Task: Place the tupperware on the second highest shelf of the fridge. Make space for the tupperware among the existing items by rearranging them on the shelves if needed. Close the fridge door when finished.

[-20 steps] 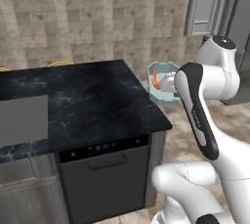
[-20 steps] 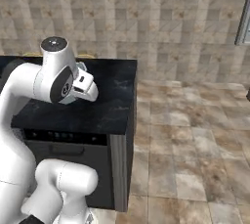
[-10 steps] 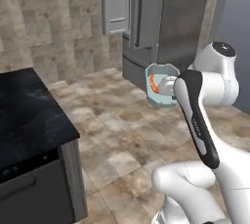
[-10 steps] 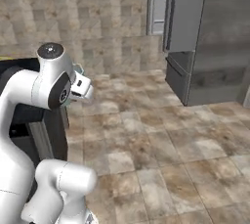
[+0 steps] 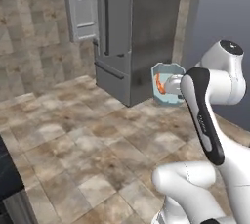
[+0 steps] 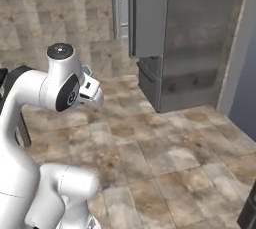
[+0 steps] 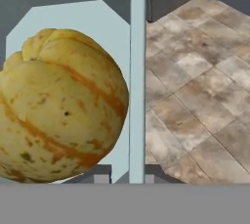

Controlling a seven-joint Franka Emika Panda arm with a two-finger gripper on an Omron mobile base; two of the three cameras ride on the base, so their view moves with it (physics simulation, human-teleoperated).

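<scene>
1. The whole picture has swung since a second ago: the dark tabletop that sat before me then has slid off to the lower-left corner of the left base view, and the tall grey French-door fridge (image 5: pixel 129 32) now stands ahead. That is the base turning and the cameras going with it, not the things moving.

2. The small pale blue-green translucent tupperware tub (image 5: pixel 167 84) has kept its place against the arm through the turn: held up at the end effector (image 5: pixel 172 87), well short of the fridge, over the stone-tile floor (image 5: pixel 88 145).

3. In the hand view the tub's thin pale wall (image 7: pixel 137 71) runs upright just in front of the camera, with the yellow-orange striped food (image 7: pixel 61 105) to the left of it (a small squash, by the look of it). I judge the end effector is pinching that wall, since the tub rides with it; the finger tips themselves are hard to make out.

4. One fridge door (image 5: pixel 80 5) hangs open on the far side of the fridge, its pale inner bins facing me; the shelves inside are hidden at this angle.

5. For the task, I read this as the carry leg: tub in hand, fridge approached from its side, placing, any rearranging and closing the door all not yet done.
</scene>
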